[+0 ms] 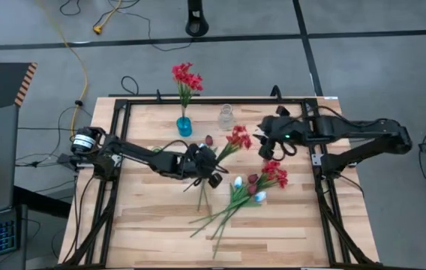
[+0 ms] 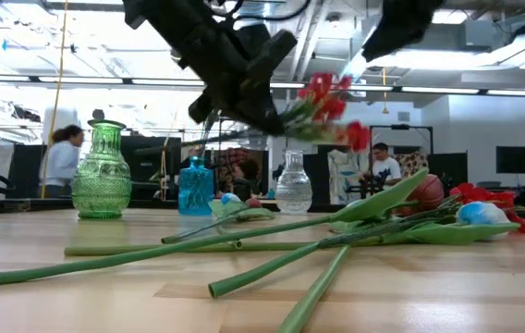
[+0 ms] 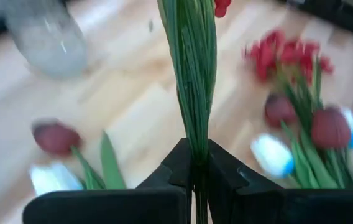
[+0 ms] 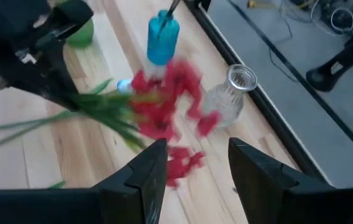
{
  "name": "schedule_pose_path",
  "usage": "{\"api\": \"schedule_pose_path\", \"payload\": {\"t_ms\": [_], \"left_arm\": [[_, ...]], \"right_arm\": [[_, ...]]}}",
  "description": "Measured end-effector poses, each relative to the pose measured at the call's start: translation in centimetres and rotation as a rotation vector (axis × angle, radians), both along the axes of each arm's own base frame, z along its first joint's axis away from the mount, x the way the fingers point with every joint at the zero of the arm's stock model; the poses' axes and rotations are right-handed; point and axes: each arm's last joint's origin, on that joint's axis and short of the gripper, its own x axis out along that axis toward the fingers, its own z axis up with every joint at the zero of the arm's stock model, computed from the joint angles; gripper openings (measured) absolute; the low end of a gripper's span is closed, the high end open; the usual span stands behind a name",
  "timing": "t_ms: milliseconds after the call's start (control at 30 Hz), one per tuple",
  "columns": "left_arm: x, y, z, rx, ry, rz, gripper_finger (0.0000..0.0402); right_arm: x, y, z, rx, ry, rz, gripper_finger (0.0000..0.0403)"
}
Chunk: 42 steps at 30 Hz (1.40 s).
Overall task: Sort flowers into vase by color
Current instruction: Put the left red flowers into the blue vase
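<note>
My left gripper (image 1: 211,174) is shut on a red clustered flower (image 1: 238,138) above the middle of the table. My right gripper (image 4: 195,174) is open and hovers just to the right of those red blossoms (image 4: 164,109), touching nothing. A blue vase (image 1: 184,125) stands upright near the far edge with red flowers (image 1: 187,76) sticking out of its mouth. Beside it stand a clear glass vase (image 1: 226,117) and, in the low view, a green vase (image 2: 103,172). White tulips (image 1: 259,196), maroon tulips (image 1: 252,179) and more red blossoms (image 1: 277,175) lie flat on the table. My left gripper pinches the red flower's bundle of green stems (image 3: 195,146) between its two fingers (image 3: 226,177), partway along their length. The fingers lie across the stems. The flower is lifted clear of the table and tilted, its blossoms (image 2: 327,104) sticking out toward the right arm.
A maroon tulip (image 1: 208,140) and a white tulip lie near the vases. Long green stems (image 2: 244,248) of the lying flowers reach toward the near edge. Black frame rails (image 1: 322,187) run along the table's sides. People stand in the room beyond the table (image 2: 62,153).
</note>
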Motion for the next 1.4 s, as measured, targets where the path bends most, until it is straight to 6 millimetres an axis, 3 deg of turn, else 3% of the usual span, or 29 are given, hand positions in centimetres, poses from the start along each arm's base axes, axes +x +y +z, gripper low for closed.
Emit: {"api": "schedule_pose_path", "payload": {"t_ms": [200, 400, 700, 933, 1233, 1400], "left_arm": [[0.4, 2.1, 2.5, 0.11, -0.117, 0.007, 0.0009], [0.9, 4.2, 3.9, 0.199, -0.206, 0.008, 0.0009], [0.5, 4.9, 6.7, 0.365, -0.301, -0.004, 0.0009], [-4.3, 4.6, 7.4, 0.414, -0.427, 0.012, 0.0009], [-12.7, 4.6, 6.5, 0.564, -0.698, -0.006, 0.0009], [-15.8, 5.3, 5.4, 0.662, -0.809, 0.034, 0.0009]], "right_arm": [[-3.2, 0.0, -4.4, 0.082, -0.283, -0.061, 0.0196], [-4.1, 0.6, -7.3, 0.15, -0.529, 0.026, 0.0196], [-3.5, 1.0, -9.0, 0.156, -0.524, 0.049, 0.0196], [-2.5, 1.0, -9.9, 0.154, -0.488, 0.045, 0.0196], [-0.9, 1.0, -10.6, 0.146, -0.498, 0.047, 0.0196], [0.0, 1.1, -11.1, 0.146, -0.507, 0.048, 0.0196]]}}
